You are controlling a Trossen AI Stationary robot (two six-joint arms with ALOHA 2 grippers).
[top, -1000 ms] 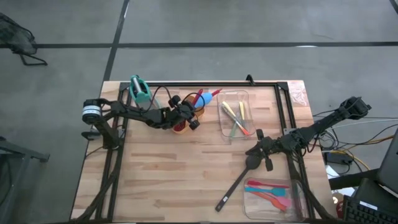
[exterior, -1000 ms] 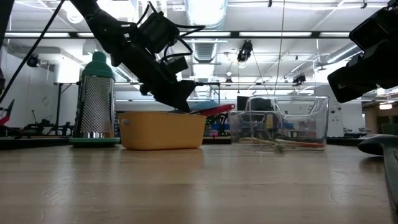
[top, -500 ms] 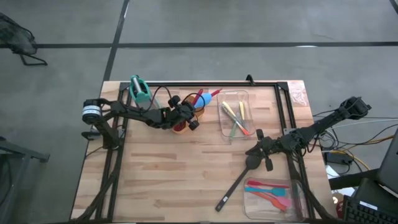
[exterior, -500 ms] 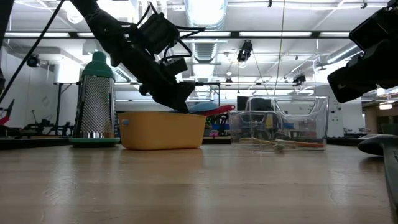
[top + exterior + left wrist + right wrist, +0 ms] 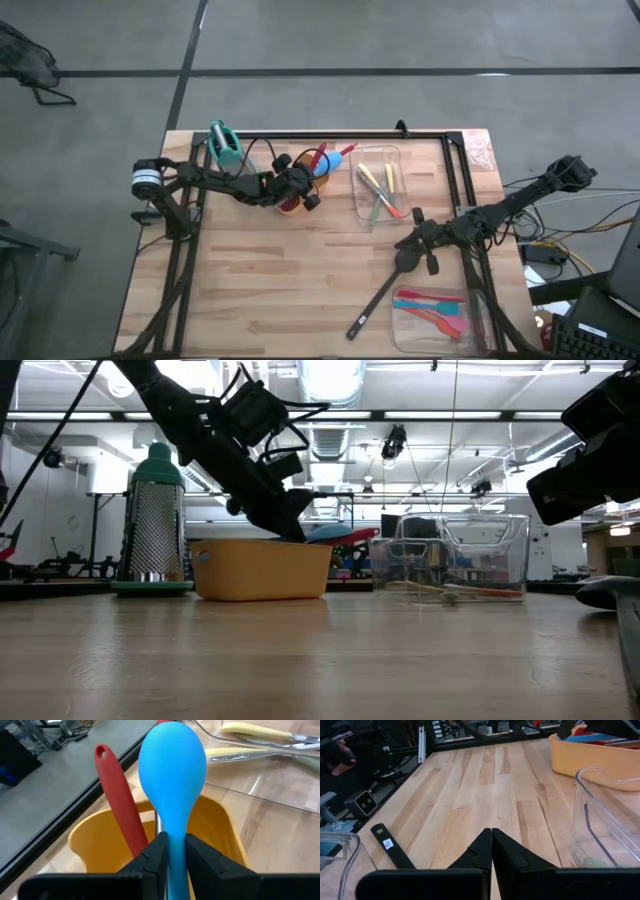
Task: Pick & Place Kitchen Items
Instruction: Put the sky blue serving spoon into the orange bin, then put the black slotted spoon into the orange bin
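Blue spoon (image 5: 171, 767) stands in the orange tub (image 5: 224, 827), its slim neck clamped by the left end effector (image 5: 172, 854). It looks light, stiff and slick; that neck suits gripping. Well off from the tub, the right end effector (image 5: 491, 851) is pressed together, empty.

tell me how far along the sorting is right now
Not done yet: yellow and green utensils lie in one clear tray, red, pink and teal spatulas in another. In hand: the left gripper is shut on a blue spoon over the orange tub. Left: the black ladle lies on the table under the shut right gripper.
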